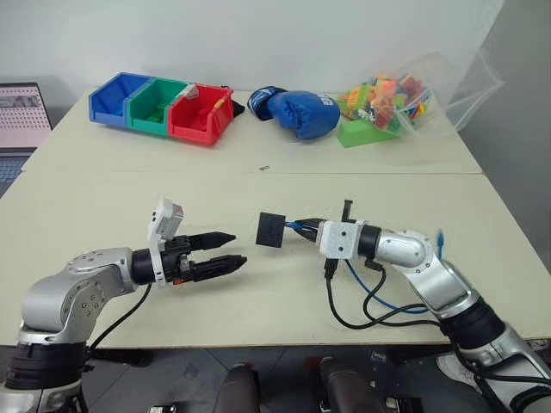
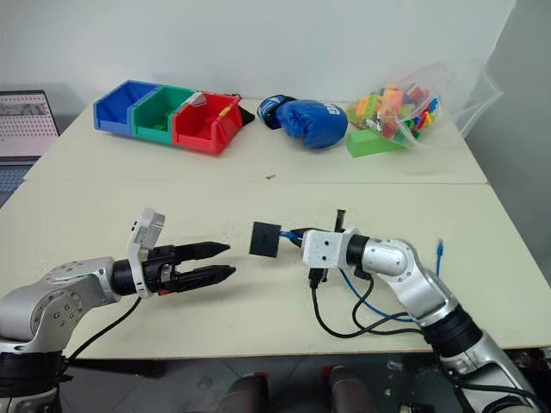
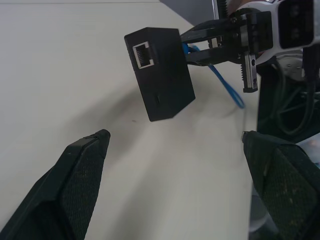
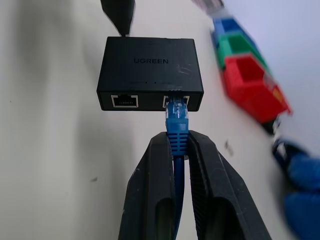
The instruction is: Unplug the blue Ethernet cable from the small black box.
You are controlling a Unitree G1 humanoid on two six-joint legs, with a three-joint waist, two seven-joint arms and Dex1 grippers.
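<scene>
Right gripper (image 4: 177, 145) clenched on blue Ethernet cable (image 4: 177, 131) behind plug; small black box (image 1: 270, 229) hangs from plug above table (image 1: 103, 185). Left gripper (image 1: 225, 250) spread, near box. Step: box not yet gripped. Next: left clamps box, pull apart.

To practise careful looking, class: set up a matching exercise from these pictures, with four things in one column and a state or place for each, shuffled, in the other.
Things:
1. small matte-black plastic box
2. thin bright-blue Ethernet cable
3. left gripper
4. blue padded boxing glove

States or places:
A. fingers spread open, holding nothing
B. lying at the far side of the table, beside the red plastic bin
C. held up off the table by the plugged-in cord
D. pinched at its plug boot by the shut right gripper

Pairs: 1-C, 2-D, 3-A, 4-B
</scene>
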